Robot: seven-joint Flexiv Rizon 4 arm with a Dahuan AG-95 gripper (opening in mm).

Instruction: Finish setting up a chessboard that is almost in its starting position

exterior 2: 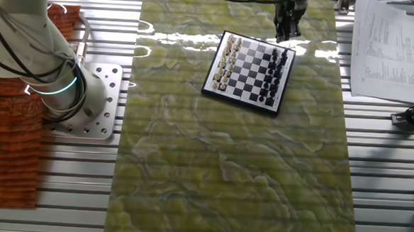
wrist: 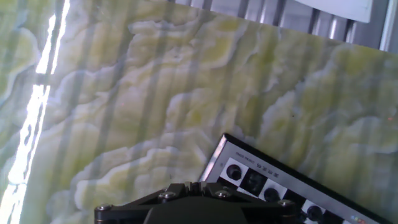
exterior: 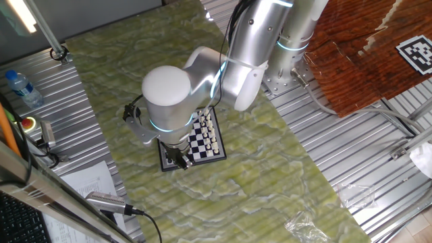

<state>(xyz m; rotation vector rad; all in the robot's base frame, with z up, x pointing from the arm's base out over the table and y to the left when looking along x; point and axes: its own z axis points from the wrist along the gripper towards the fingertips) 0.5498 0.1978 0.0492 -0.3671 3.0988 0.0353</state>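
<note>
Hovering over the black-piece edge of the small black-and-white checked chessboard (exterior 2: 248, 68) on the green marbled counter (exterior 2: 225, 174), the two-finger gripper (exterior 2: 285, 31) risks toppling crowded neighbouring pieces if it descends off-centre; its fingers are nearly closed, not spread.

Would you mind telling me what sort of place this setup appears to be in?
Probably a robotics lab bench: an arm bolted to a ribbed metal table, a fiducial marker on it, and a chessboard on a green mat as a test task.
</note>
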